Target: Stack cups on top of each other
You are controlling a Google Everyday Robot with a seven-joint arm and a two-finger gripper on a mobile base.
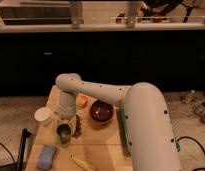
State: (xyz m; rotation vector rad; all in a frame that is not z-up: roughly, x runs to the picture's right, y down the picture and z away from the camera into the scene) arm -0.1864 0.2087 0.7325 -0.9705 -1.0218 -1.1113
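Observation:
The grey metallic cup with a dark inside sits in or just above the lime-green cup, whose rim shows below it, near the front left of the wooden table. My gripper hangs from the white wrist right over these two cups, at the grey cup's right rim. It does not hold the grey cup. The dark red bowl stands to the right, apart from the cups.
A white round container stands left of the cups. An orange object lies behind the gripper. A blue sponge and a yellow item lie at the front. A green-rimmed tray lies under my arm at the right.

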